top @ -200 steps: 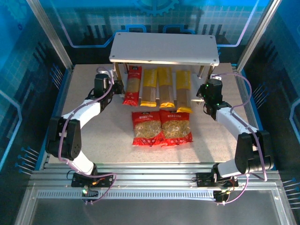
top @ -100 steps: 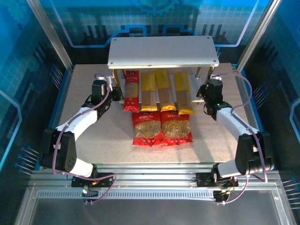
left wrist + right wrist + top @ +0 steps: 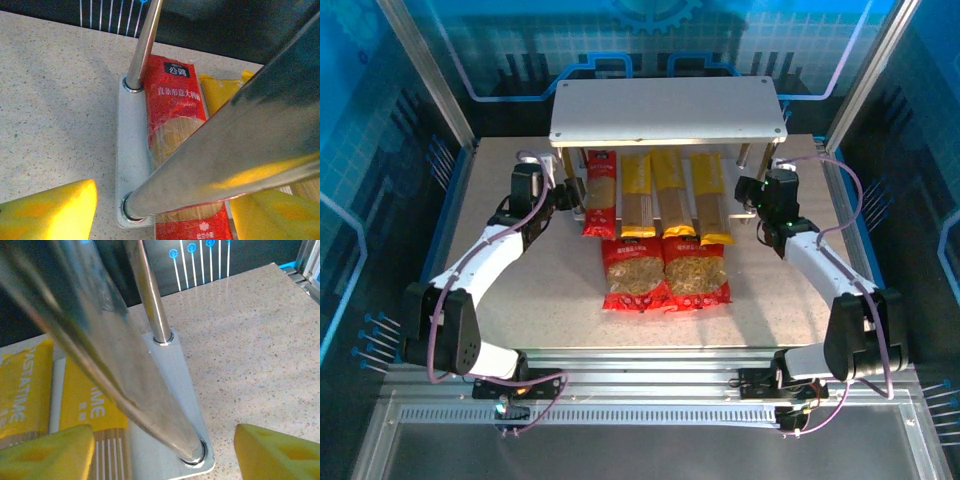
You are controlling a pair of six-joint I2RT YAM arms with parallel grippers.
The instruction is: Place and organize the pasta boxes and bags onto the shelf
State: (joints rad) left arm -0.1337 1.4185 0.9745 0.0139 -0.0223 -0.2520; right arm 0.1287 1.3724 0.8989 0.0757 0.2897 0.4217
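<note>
Currently the left gripper [image 3: 162, 210] and right gripper [image 3: 162, 445] are spread, each astride a shelf leg [image 3: 215, 150]. Uneven pushing may skew the shelf [image 3: 668, 108] onto the red pack [image 3: 175, 115] lying under the left gripper.

Pale grey shelf [image 3: 670, 105], 1 red spaghetti pk [image 3: 601, 190], 3 yellow pks [image 3: 672, 195], 2 red bags [image 3: 638, 272] — speckled beige tbl [image 3: 570, 300]

A blurred shelf leg [image 3: 225, 150] crosses the red pack [image 3: 172, 100] just ahead of the left claw [image 3: 160, 217], hiding its middle. Overhead, the shelf [image 3: 668, 108] board stops just short of the packs' [image 3: 638, 195] far ends.
</note>
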